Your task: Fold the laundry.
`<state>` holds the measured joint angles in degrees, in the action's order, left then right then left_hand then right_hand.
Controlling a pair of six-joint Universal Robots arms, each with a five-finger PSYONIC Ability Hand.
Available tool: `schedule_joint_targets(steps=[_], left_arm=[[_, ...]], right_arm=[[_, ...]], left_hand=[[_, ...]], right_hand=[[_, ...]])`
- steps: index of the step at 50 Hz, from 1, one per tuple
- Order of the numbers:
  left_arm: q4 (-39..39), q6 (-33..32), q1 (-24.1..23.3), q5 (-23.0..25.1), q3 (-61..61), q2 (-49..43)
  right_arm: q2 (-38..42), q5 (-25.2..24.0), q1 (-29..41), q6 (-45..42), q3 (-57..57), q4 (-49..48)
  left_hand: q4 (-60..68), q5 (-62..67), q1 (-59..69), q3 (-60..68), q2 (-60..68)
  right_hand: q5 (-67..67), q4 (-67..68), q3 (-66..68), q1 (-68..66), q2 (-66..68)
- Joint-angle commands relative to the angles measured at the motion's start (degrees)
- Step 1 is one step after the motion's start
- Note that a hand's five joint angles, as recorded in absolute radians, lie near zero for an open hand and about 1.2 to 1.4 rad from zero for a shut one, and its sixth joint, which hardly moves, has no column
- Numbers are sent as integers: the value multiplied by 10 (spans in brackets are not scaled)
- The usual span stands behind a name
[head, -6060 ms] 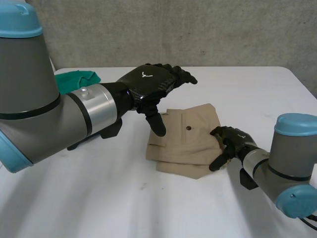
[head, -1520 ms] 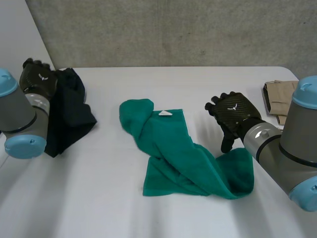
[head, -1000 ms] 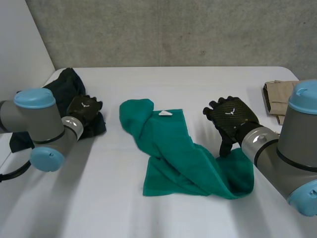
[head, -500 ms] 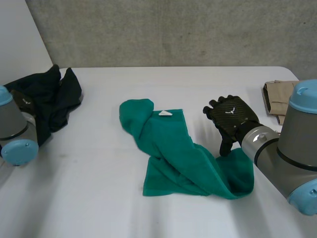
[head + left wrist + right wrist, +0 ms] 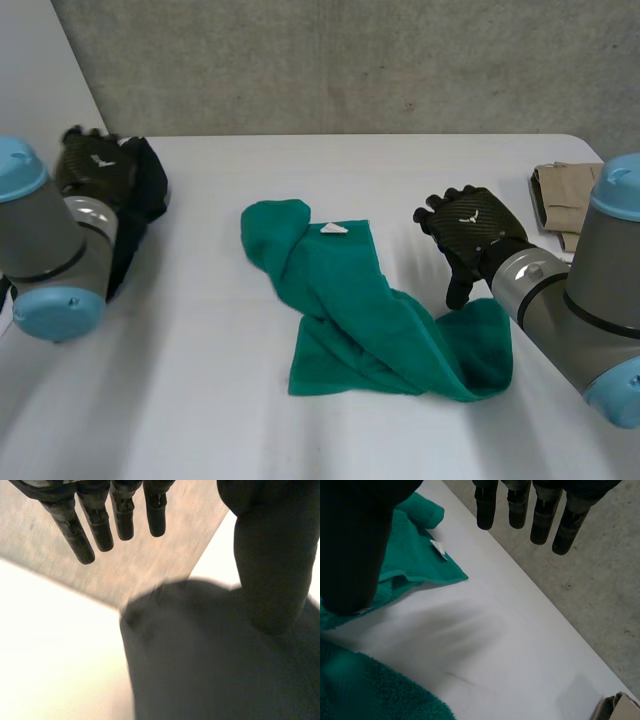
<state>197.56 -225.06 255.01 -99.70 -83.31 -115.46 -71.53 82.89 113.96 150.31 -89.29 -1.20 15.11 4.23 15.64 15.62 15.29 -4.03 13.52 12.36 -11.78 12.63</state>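
Head view shows us the green towel (image 5: 345, 295) just beside our spread, empty right hand (image 5: 470, 226), far from our left hand (image 5: 95, 162).

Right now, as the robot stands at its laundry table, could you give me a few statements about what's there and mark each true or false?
1. The crumpled green terry towel lies near the middle of the white table. True.
2. The right hand grips the towel. False: its fingers are straight and hold nothing, above the towel's end.
3. The folded beige garment lies at the table's edge on the robot's right. True.
4. The black cloth lies on the towel. False: it sits apart, at the table's left side by the left hand.
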Motion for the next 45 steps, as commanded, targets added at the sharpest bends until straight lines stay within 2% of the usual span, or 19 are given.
schedule_joint_targets(steps=[1, 3, 10, 13, 16, 19, 22, 26, 33, 38, 41, 42, 43, 44, 45], left_arm=[[-54, 66, -91, 46, -7, 22], [-65, 92, -114, 49, -2, 16], [-71, 154, -141, 62, 6, 12], [-72, 180, -157, 109, 9, 0], [-78, 186, -158, 192, 15, -26], [-82, 181, -157, 231, 19, -48], [-83, 177, -156, 257, 38, -72], [-84, 168, -154, 283, 72, -108], [-82, 162, -158, 337, 128, -174], [-89, 162, -162, 340, 150, -202], [-102, 161, -162, 341, 155, -214], [-105, 161, -163, 341, 157, -216], [-110, 161, -163, 340, 163, -221], [-112, 161, -164, 337, 167, -222], [-113, 161, -164, 334, 170, -222]], right_arm=[[-4, 1, -1, 1, 10, 4], [-4, 2, -1, 2, 10, 5], [-4, 3, -1, 1, 6, 6], [-4, 3, -1, 1, 3, 8], [-15, 3, -1, 1, 3, 37], [-26, 2, -1, 2, 5, 90], [-28, -4, -1, 9, 3, 148], [-29, -16, 0, 35, -19, 179], [-29, -33, -1, 113, -83, 157], [-26, -43, -3, 131, -144, 90], [-23, -39, -2, 133, -156, 67], [-19, -35, -1, 132, -160, 53], [-19, -34, -1, 133, -160, 45], [-17, -33, -1, 134, -158, 38], [-15, -33, -1, 136, -152, 16]], left_hand=[[-5, 4, -10, -10, -7], [-5, 4, -10, -10, -7], [-12, -3, -17, -17, -14], [-14, -5, -19, -19, -15], [-17, -8, -22, -22, -19], [-20, -12, -26, -25, -22], [-20, -12, -26, -25, -22], [-14, -5, -19, -19, -15], [10, 19, 5, 5, 8], [159, 168, 154, 154, 158], [299, 308, 293, 294, 297], [363, 371, 357, 357, 361], [505, 514, 499, 500, 503], [588, 597, 582, 583, 586], [648, 657, 643, 643, 646]], right_hand=[[40, -35, -24, 18, -26], [40, -35, -24, 18, -26], [40, -35, -24, 18, -26], [40, -35, -24, 18, -26], [40, -35, -24, 18, -26], [40, -35, -24, 18, -26], [40, -35, -24, 18, -26], [40, -35, -24, 18, -26], [40, -35, -24, 18, -26], [40, -35, -24, 18, -26], [40, -35, -24, 18, -26], [-3, 8, 20, -26, 17], [-109, 114, 126, -132, 123], [-217, 222, 234, -239, 231], [-446, 451, 463, -469, 460]])
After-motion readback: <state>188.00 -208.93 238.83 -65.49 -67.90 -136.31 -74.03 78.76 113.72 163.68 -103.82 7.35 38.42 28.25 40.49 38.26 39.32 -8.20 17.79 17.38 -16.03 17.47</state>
